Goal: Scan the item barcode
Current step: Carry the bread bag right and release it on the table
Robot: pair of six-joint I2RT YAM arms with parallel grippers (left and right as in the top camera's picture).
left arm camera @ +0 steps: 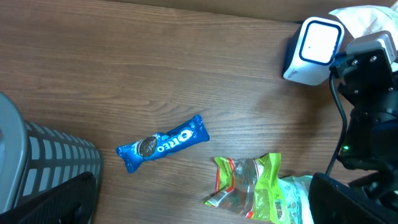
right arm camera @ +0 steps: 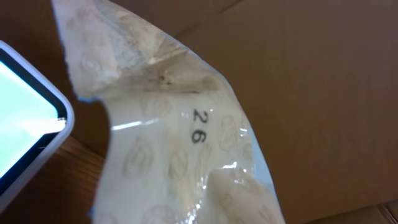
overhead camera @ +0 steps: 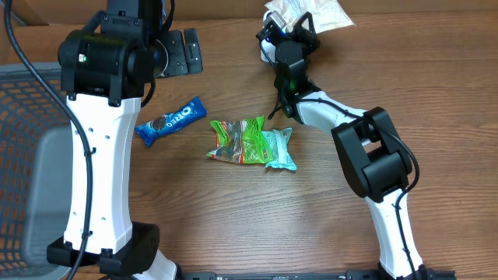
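Gripping the pale plastic packet (overhead camera: 315,12) tight in the right jaws, at the far right of the table (overhead camera: 233,225), just beside the white scanner (left arm camera: 314,46). Hovering over the far left with the left jaws spread wide, nothing between them. Mid-table, apart from both: blue Oreo bar (overhead camera: 171,120), green snack bags (overhead camera: 241,140).

Robot lab bench staged as shop checkout, wood-grain table (overhead camera: 233,225), barcode scanner (left arm camera: 314,50), snack packets (overhead camera: 171,120), grey basket (left arm camera: 50,162)

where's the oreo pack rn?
Overhead view: the Oreo pack lies left of centre, between the left arm and the green snack bag.
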